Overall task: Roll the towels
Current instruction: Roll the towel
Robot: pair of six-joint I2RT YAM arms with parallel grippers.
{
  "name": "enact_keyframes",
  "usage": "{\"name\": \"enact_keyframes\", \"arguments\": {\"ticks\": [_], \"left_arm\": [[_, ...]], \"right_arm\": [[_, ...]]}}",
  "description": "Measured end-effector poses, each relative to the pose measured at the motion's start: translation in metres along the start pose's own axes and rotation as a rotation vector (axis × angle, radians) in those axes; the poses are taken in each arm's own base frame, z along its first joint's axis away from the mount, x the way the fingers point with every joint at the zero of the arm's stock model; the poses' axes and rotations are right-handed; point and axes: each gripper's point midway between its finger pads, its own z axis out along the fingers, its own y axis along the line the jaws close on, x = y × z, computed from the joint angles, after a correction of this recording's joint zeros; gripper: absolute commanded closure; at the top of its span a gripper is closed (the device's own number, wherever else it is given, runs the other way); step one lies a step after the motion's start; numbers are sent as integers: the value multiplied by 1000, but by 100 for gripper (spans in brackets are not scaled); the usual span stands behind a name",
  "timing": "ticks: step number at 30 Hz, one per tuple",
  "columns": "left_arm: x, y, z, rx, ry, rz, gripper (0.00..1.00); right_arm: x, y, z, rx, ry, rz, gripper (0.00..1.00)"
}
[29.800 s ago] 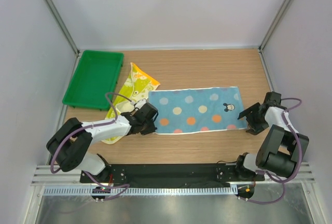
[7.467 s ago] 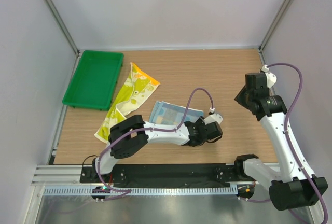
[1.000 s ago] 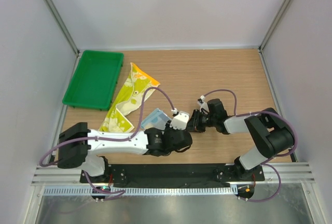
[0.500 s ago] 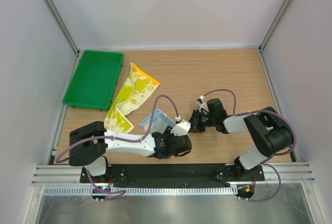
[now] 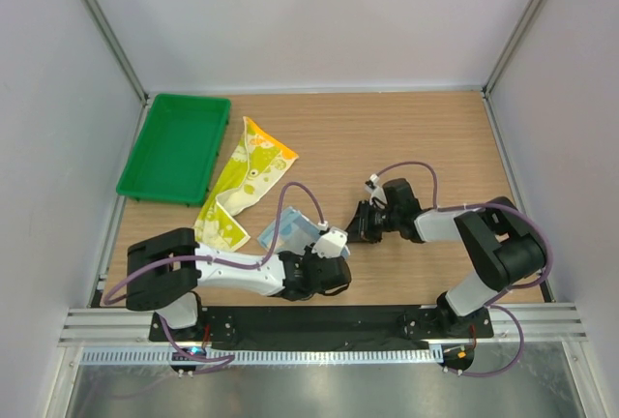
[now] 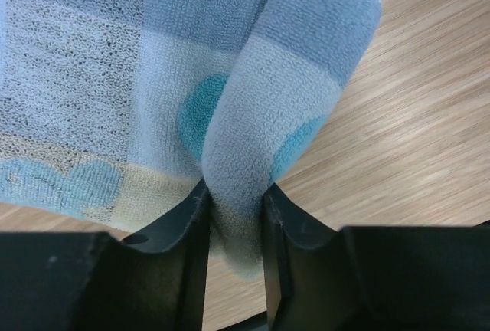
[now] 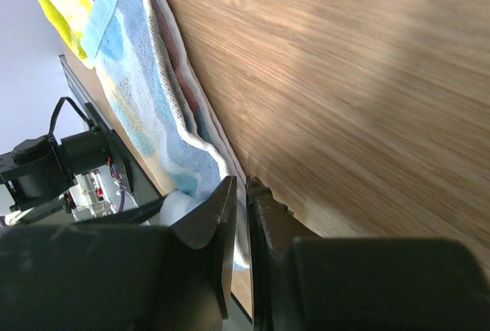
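Plainly, the left gripper [image 6: 235,188] is clamped on the light blue printed towel [image 6: 138,70]. In the left wrist view its two black fingers [image 6: 180,231] pinch a thick rolled fold of the terry cloth. The fold rises from between them toward the top right of the frame, and the rest of the cloth lies flat across the upper left. Seen from above, this gripper sits in the lower middle of the frame. The towel is bunched just above it on the brown wooden table [image 5: 416,137]. The right gripper [image 7: 241,183] lies low at the cloth's right end. In the right wrist view its jaws are almost together, and the towel's white-edged border runs into the narrow gap between them, so it is held there too. The yellow-green spotted towel [image 5: 244,181] lies crumpled up and to the left of the blue one. It stretches diagonally beside the green plastic tray [image 5: 174,147], which is in the upper left of the overhead view.
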Motion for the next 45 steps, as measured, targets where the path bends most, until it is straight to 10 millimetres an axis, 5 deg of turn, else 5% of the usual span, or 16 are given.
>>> {"name": "enact_keyframes", "arguments": {"ticks": [7, 13, 17, 27, 37, 45], "left_arm": [[-2, -2, 0, 0, -23, -42, 94], [-2, -5, -4, 41, -28, -90, 100], [-6, -14, -6, 125, -7, -177, 100], [-23, -29, 2, 357, 51, -528, 100], [-30, -41, 0, 535, 115, -782, 100], [-34, -43, -2, 564, 133, -823, 100]], "right_arm": [[-23, 15, -10, 44, -39, -38, 78], [-76, 40, -57, 119, -263, -99, 47], [-86, 44, -90, 182, -381, -101, 27], [-43, 53, -122, 139, -420, -75, 20], [24, 14, -77, 117, -247, 30, 20], [32, 12, -48, 108, -182, 10, 29]]}}
